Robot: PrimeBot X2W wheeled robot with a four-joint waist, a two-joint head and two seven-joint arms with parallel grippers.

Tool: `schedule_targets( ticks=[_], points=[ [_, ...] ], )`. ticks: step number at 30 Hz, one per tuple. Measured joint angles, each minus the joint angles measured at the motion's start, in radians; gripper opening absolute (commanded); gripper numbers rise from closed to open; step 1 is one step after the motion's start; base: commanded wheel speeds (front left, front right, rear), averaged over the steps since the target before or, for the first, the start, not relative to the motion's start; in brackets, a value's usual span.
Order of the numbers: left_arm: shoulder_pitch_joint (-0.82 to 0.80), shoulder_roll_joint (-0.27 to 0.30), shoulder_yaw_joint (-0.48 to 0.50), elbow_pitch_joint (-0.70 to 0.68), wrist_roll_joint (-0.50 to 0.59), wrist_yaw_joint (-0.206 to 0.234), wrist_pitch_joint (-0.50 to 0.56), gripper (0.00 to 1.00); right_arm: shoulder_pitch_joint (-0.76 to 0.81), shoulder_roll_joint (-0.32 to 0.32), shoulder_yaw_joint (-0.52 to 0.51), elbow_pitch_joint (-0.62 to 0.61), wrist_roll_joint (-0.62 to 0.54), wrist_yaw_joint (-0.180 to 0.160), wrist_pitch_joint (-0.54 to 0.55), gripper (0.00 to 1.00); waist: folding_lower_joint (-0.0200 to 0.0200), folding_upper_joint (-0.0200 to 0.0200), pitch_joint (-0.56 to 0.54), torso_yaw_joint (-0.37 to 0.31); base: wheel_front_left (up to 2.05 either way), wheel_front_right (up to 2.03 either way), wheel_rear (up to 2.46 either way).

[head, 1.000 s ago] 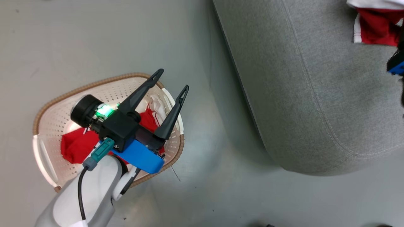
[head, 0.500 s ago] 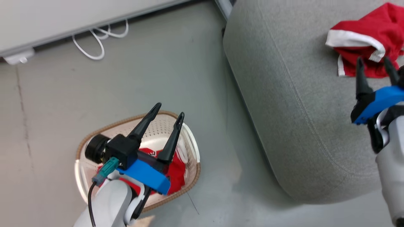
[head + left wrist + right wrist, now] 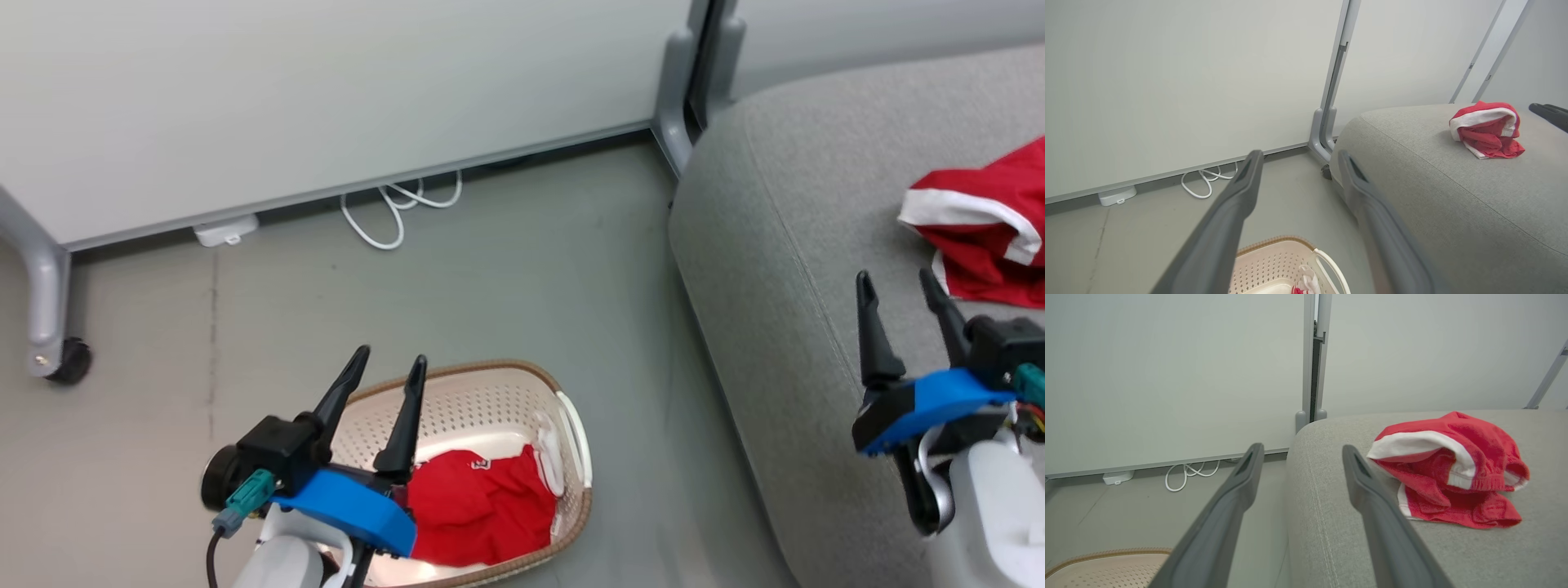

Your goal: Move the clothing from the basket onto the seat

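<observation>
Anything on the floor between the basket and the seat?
Nothing. In the head view, only bare grey floor separates the basket from the seat.

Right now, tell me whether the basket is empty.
Not empty. A crumpled red garment lies on the floor of the basket.

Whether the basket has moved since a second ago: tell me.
No: the camera tilted up, but the basket keeps its gap from the seat's left edge.

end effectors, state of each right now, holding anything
Left end effector: open, holding nothing, by the basket.
Right end effector: open, holding nothing, by the seat.
</observation>
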Motion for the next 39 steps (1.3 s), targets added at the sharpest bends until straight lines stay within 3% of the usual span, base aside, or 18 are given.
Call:
schedule_targets(
  ticks=[16,26,39],
  points=[
    [0.103,-0.026,0.154,0.058,0.033,-0.002,0.0,1.0,0.326,0.099,0.007,-0.338,-0.004,0.0,0.14,1.0,0.0001,0.0,-0.155,0.146,0.0,0.0,0.0],
    [0.12,-0.015,0.172,0.056,0.032,-0.006,0.0,1.0,0.388,0.115,0.065,-0.386,0.025,0.0,0.175,1.0,0.0002,0.0,-0.182,0.181,0.0,0.0,0.0],
    [0.125,-0.016,0.182,0.057,0.03,-0.006,0.0,1.0,0.393,0.117,0.08,-0.392,0.048,0.0,0.179,1.0,0.0003,0.0,-0.173,0.178,0.0,0.0,0.0]
  ],
)
